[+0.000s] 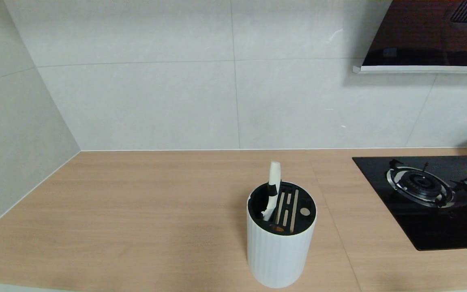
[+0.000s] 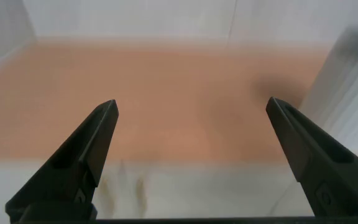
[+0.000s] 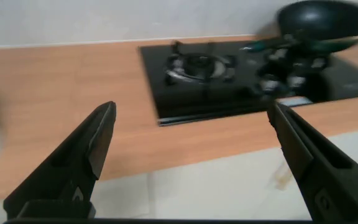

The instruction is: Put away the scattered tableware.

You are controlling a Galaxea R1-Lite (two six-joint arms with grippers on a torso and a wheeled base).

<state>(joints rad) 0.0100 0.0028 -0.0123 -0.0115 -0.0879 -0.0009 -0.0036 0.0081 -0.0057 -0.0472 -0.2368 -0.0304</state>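
- Head view: white-handled utensil (image 1: 273,184) slotted into holder (image 1: 280,251) on counter (image 1: 136,211), leaning slightly.
- Left gripper (image 2: 192,102), right gripper (image 3: 192,106): spread wide, holding nothing.
- Looks done or nearly; no further tableware spotted.

Countertop (image 1: 156,211) reads to me as wood-grain laminate, matt and smooth. Holder (image 1: 278,255) is white with a ribbed wall, looks like matt plastic; its top insert (image 1: 303,200) is matt black. The utensil handle (image 1: 273,182) is cream with a black band, probably plastic. Wall tiles (image 1: 136,101) are pale grey, smooth, low sheen. Cooktop (image 1: 440,231) is glossy black glass, and its burner ring (image 1: 393,178) is bright metal. Hood panel (image 1: 420,32) is dark and glossy. Left gripper (image 2: 191,109) and right gripper (image 3: 191,111) have matt black fingers.
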